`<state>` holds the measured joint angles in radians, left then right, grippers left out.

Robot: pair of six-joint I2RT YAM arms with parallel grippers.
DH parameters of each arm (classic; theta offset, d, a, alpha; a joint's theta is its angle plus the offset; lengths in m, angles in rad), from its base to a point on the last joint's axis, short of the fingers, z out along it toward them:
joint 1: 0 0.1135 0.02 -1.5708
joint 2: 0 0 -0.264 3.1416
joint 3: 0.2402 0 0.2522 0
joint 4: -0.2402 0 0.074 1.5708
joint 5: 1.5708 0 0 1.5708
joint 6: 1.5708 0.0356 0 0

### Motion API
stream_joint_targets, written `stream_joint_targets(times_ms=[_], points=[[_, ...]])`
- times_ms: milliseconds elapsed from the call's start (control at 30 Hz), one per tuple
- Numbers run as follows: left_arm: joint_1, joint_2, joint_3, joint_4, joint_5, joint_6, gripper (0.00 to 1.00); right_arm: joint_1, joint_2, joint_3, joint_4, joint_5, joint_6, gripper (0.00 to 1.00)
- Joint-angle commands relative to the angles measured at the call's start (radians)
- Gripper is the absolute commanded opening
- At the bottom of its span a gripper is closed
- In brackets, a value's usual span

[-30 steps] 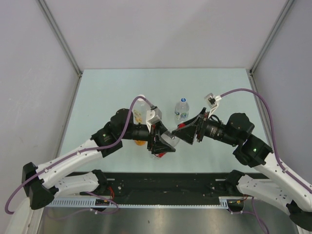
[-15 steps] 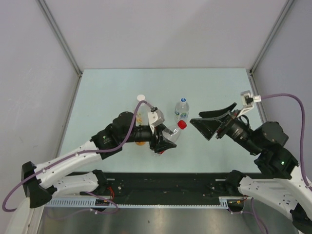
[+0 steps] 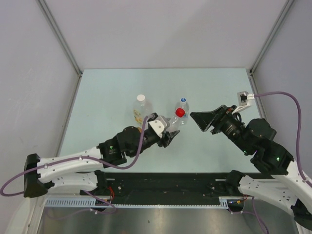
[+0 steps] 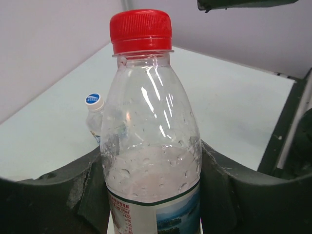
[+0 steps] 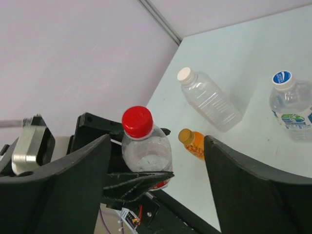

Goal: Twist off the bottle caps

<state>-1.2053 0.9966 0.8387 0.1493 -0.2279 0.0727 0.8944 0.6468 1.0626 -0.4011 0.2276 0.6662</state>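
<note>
Left gripper [image 3: 168, 136] clamped on the body of the red-capped bottle [image 4: 151, 161], held tilted above the table [image 3: 107, 92]; red cap [image 3: 180, 112] on. Right gripper [image 3: 197, 122] spread wide, empty, near the cap but apart from it; blue-capped bottle [image 3: 183, 104] just behind, white-capped bottle [image 3: 140, 108] to its left.

Only the upper half of the red-capped bottle [image 4: 151, 146] reaches us, its base cut off by the frame's lower edge. It hides most of the blue-capped bottle [image 4: 92, 119]. In the right wrist view, the orange bottle [image 5: 192, 144] is partly lost behind the right claw [image 5: 157, 141].
</note>
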Motion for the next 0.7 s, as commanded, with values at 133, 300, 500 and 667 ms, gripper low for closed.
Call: stream_joint_targets(times_ms=[133, 300, 500, 667], points=[[-0.071, 0.065, 0.007, 0.107, -0.226, 0.119, 0.0, 0.101, 0.056, 0.022, 0.064, 0.133, 0.026, 0.75], [-0.076, 0.073, 0.013, 0.113, -0.238, 0.119, 0.0, 0.162, 0.089, 0.022, 0.088, 0.187, 0.007, 0.68], [-0.083, 0.07, 0.011, 0.108, -0.234, 0.121, 0.0, 0.172, 0.125, 0.022, 0.102, 0.217, -0.005, 0.68], [-0.091, 0.063, 0.005, 0.105, -0.231, 0.119, 0.0, 0.172, 0.151, 0.02, 0.134, 0.239, -0.02, 0.68]])
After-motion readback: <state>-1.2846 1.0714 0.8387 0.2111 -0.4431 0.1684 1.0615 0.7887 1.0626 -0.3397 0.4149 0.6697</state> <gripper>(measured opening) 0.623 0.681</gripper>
